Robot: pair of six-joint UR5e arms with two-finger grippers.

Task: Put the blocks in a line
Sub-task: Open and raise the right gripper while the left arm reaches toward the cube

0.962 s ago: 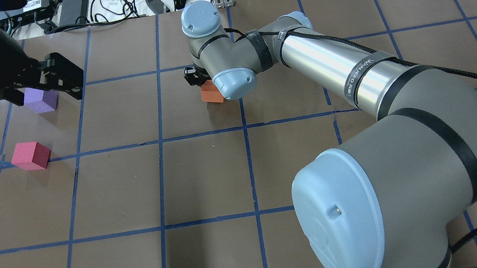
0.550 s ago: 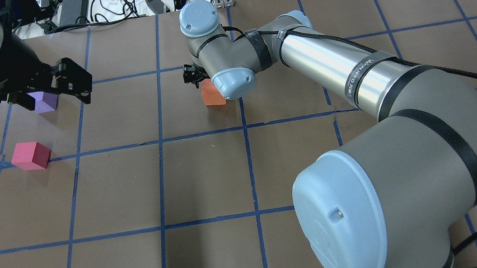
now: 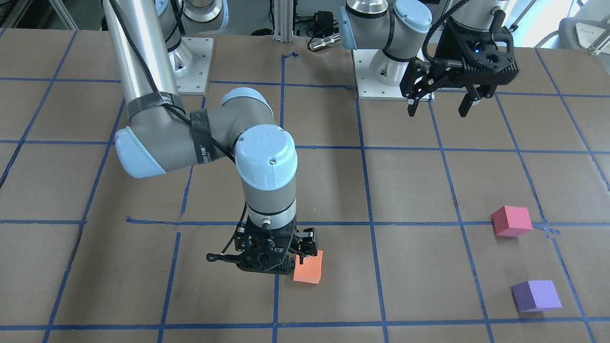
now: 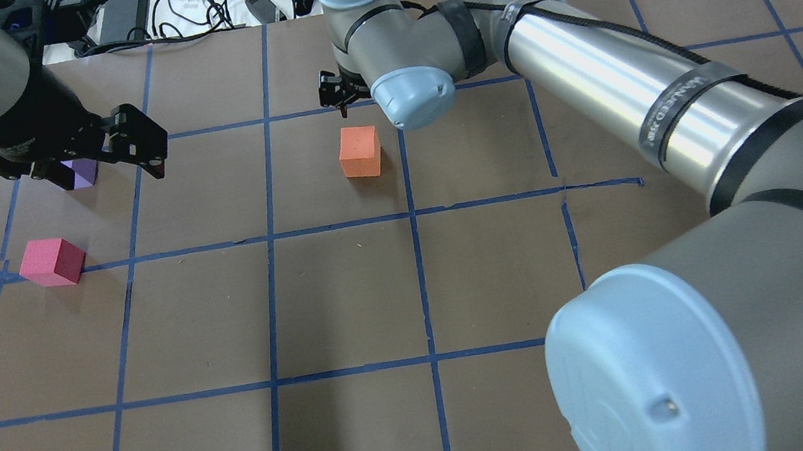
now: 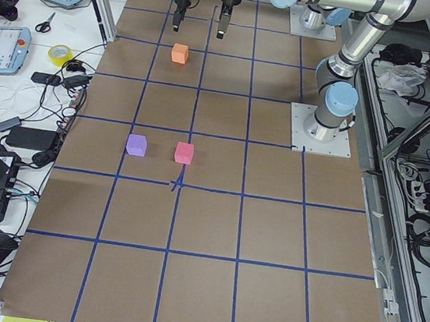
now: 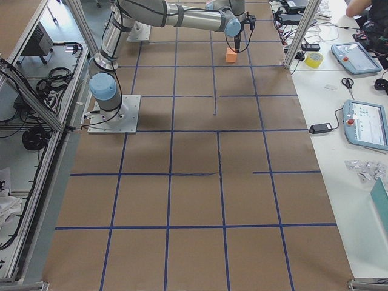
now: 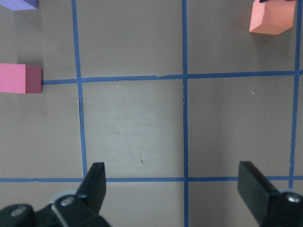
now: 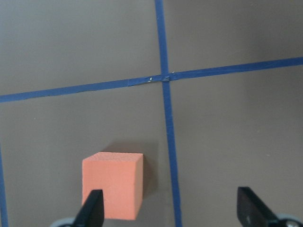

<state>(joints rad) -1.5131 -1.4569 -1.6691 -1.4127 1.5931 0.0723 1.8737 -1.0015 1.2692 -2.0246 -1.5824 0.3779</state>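
"WANEED" in white on black strap (image 4: 675, 117) around right arm (image 4: 580, 54); trailing characters unreadable.

Wide gap: orange block (image 4: 359, 152), pinkish-red block (image 4: 53, 262)

Centre block (image 4: 360, 151) alone; far-left block (image 4: 86, 173) close beyond near-left block (image 4: 52, 261), both well left of it.

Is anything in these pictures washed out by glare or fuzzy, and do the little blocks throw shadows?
Overhead view: white glare streaks the right arm's shiny metal tube. Right wrist view: the orange block is sharp, with a soft shadow beside it. Front-facing view: the top right corner is washed out bright.
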